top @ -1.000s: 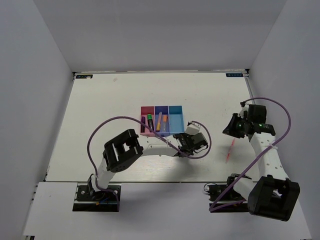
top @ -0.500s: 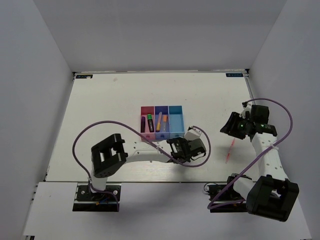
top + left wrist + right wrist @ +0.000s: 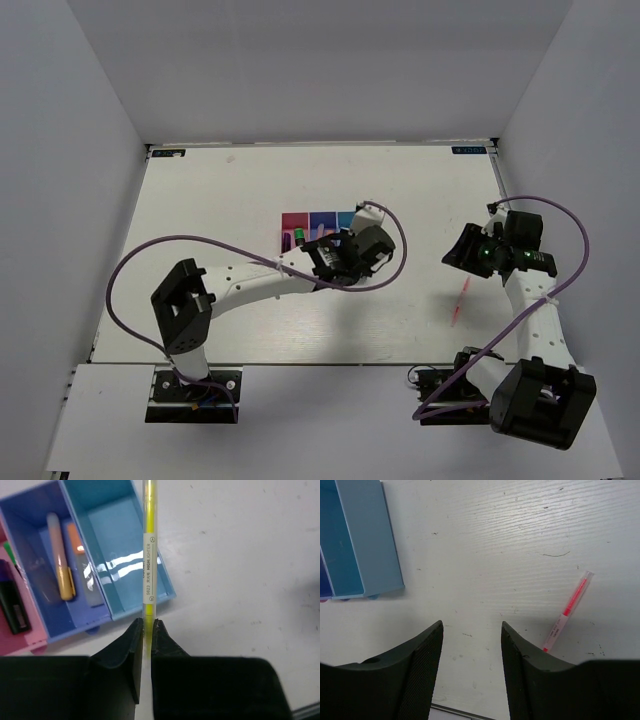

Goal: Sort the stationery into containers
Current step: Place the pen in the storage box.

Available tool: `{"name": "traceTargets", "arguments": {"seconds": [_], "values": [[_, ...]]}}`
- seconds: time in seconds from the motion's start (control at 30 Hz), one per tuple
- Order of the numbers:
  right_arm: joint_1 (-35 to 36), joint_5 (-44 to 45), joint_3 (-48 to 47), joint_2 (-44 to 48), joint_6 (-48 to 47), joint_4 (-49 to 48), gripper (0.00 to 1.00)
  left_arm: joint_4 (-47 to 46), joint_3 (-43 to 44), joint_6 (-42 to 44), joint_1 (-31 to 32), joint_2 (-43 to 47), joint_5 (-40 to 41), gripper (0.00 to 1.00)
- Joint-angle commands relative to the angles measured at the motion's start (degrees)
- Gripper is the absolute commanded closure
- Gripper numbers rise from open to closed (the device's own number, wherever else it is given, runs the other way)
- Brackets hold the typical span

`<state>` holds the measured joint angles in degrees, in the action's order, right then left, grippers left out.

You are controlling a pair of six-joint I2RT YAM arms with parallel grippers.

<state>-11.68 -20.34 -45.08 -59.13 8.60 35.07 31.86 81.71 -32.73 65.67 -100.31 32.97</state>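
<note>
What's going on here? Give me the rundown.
The left arm has its jaws shut on the thin yellow pen, holding it over the edge of the teal bin, which looks empty. Two orange-tipped highlighters lie in the blue bin. The right arm has its jaws open and empty; the pink pen lies on the table beside them.

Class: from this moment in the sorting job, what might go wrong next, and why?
1. The left gripper pinches the yellow pen by its end, and the pen crosses the wall of the teal bin; released here, it may tip out.
2. The pink pen lies beside the open right gripper, not between its jaws; a straight descent would likely miss it.
</note>
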Motion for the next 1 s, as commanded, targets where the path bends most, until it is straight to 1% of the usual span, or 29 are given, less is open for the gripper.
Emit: {"name": "traceTargets", "arguments": {"seconds": [0.0,0.07,0.23,0.37,0.4,0.43,0.5,0.53,0.6,0.63,0.7,0.73,0.77,0.87,0.9,0.97], "values": [[-0.5,-1.4,1.0,0.3,-0.3,-0.4,0.47,1.0,4.1,0.6,-3.3,-1.5,1.7,0.99],[-0.8,-1.5,1.0,0.3,-0.6,-0.4,0.47,0.9,4.9,0.4,-5.4,-2.9,1.1,0.99],[-1.2,-2.7,1.3,-0.1,-0.8,-0.5,0.47,0.3,8.0,0.3,-8.1,-7.1,-1.0,0.99],[-1.6,-3.7,1.5,-0.3,-1.8,-0.5,0.42,-1.1,8.3,0.0,-10.5,-10.3,-4.0,0.99],[-1.8,-4.0,1.6,-0.4,-1.9,-0.5,0.42,-1.3,8.3,-0.2,-10.7,-10.8,-4.1,0.97],[-1.8,-4.4,1.7,-0.5,-2.0,-0.3,0.42,-1.0,8.8,-0.4,-11.4,-11.2,-4.8,0.91],[-2.1,-4.7,1.7,-0.8,-2.2,-0.7,0.42,-1.7,9.3,-0.7,-12.5,-12.4,-6.2,0.86],[-2.4,-4.8,1.8,-0.9,-2.2,-0.5,0.42,-1.7,9.5,-0.7,-12.8,-12.7,-6.7,0.78],[-2.6,-5.1,1.8,-1.2,-2.4,-0.4,0.41,-1.7,10.2,-0.8,-13.7,-13.5,-7.6,0.7],[-2.9,-5.0,1.9,-1.3,-2.2,-0.4,0.41,-1.7,10.3,-1.1,-13.8,-13.7,-8.6,0.64],[-3.2,-5.2,1.8,-1.9,-2.4,-0.4,0.41,-1.2,11.2,-1.0,-14.3,-14.1,-9.4,0.56],[-3.3,-5.2,1.8,-1.9,-2.4,-0.4,0.41,-0.9,11.4,-0.8,-14.3,-13.9,-9.8,0.53],[-3.6,-5.8,2.0,-2.1,-2.8,-0.4,0.41,-1.0,11.4,-0.9,-14.3,-13.3,-10.1,0.48],[-4.1,-7.3,2.1,-2.4,-3.8,-0.4,0.41,-1.7,9.8,-0.6,-14.2,-11.3,-11.8,0.43],[-4.4,-7.5,2.2,-2.3,-4.2,-0.4,0.41,-2.9,9.3,-0.5,-14.1,-8.7,-12.6,0.43],[-4.7,-7.6,2.0,-2.2,-5.3,-0.3,0.44,-3.7,7.6,0.2,-13.0,-6.7,-13.3,0.43]]}}
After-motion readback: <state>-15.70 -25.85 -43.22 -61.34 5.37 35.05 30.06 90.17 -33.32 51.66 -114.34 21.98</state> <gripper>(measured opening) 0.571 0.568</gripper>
